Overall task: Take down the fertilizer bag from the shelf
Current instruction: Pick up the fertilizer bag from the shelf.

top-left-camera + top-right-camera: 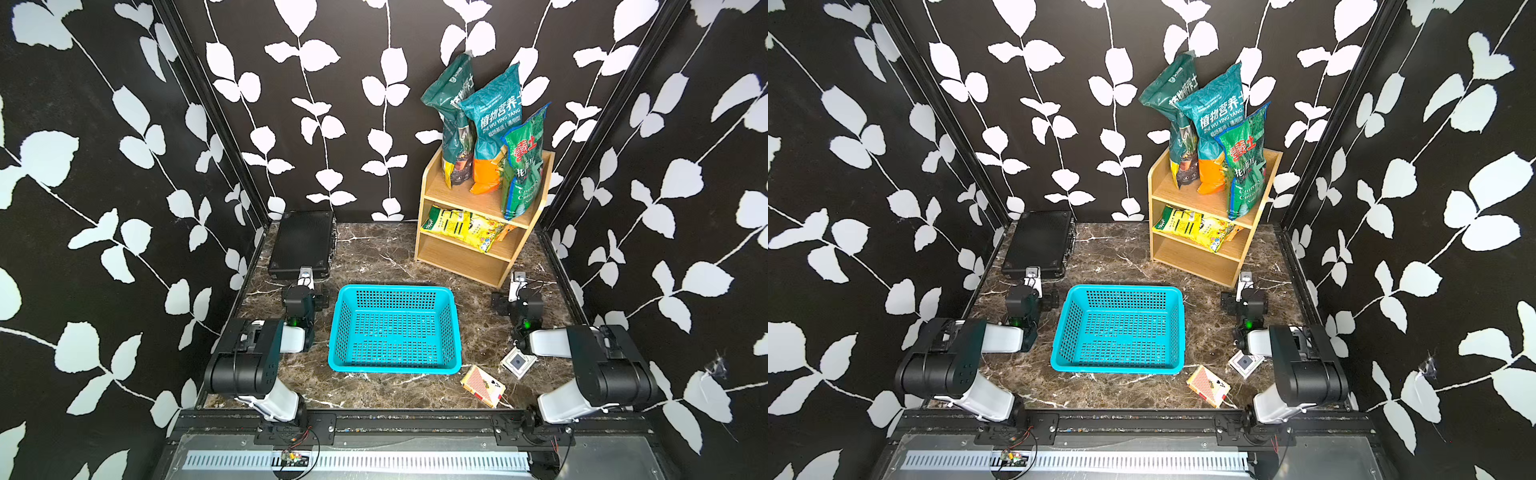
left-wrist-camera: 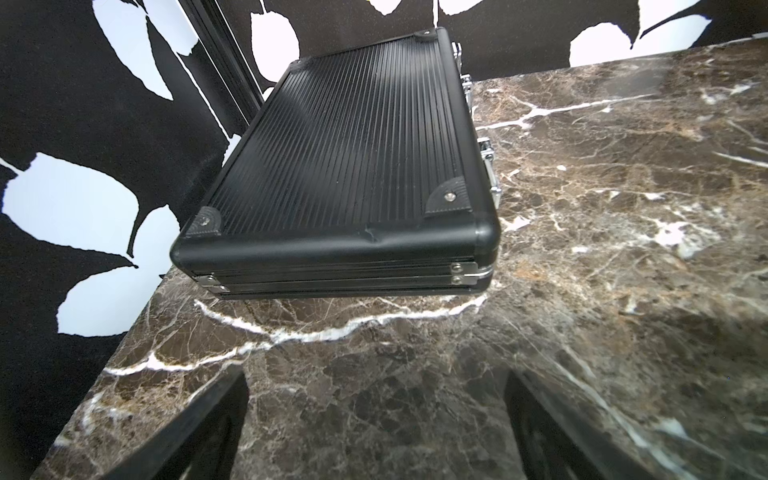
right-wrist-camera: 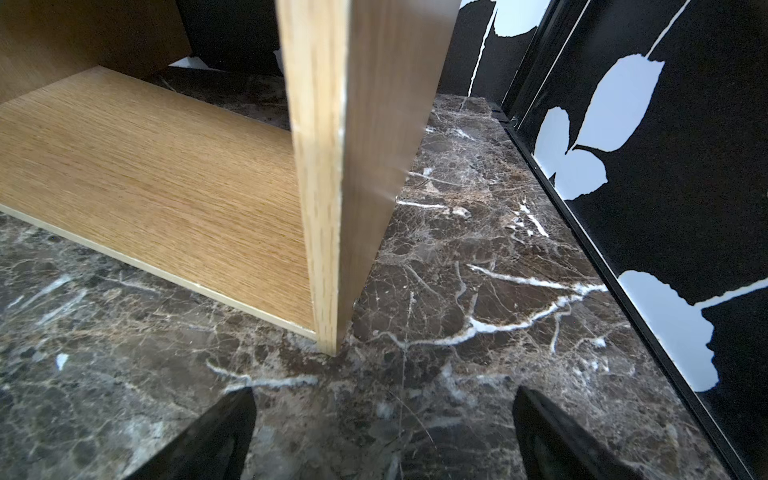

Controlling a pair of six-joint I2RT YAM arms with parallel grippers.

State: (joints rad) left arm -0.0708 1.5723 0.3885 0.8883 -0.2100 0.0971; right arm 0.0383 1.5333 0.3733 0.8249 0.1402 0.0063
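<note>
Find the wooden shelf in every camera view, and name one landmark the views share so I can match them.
Top view: shelf at the back right, beyond the blue basket.
Top view: shelf at the back right again.
Left wrist: not in it; the black case shows instead.
Right wrist: shelf, bottom board and side panel, close ahead of the right gripper.
Shared landmark: the dark marble tabletop.

Bare marble between basket, shelf (and case)

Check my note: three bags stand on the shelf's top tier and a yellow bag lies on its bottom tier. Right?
No: the yellow bag lies on the middle tier of the shelf, as both top views show. The rest holds.
</note>
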